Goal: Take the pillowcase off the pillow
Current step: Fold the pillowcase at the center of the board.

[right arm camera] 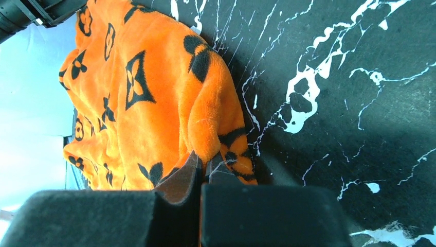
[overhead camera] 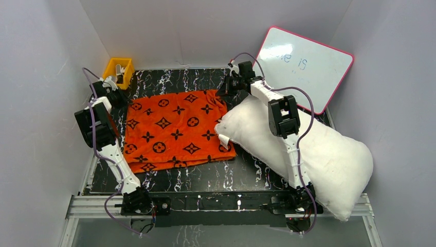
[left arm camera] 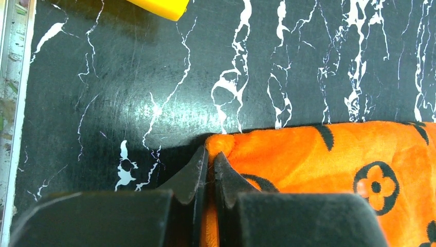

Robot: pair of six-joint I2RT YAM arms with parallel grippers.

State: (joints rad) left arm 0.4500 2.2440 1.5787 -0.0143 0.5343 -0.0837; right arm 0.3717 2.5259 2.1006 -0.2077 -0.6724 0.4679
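The white pillow lies bare just right of the pillowcase, its tagged end at that cloth's right edge. The orange pillowcase is spread flat on the black marbled table (nothing inside it). A whiteboard leans beyond its far right corner and a yellow bin sits beyond its far left. The right gripper pinches the far right corner, jaws nearly together. The left gripper pinches the far left corner likewise.

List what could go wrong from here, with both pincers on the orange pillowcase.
1. The left pincer and right pincer each pinch only a corner of the pillowcase; a lift may let it slip out.
2. The pillow overhangs the near right edge of the table under the right arm; a swing might nudge it off.
3. The whiteboard leans close behind the right pincer and could get knocked.
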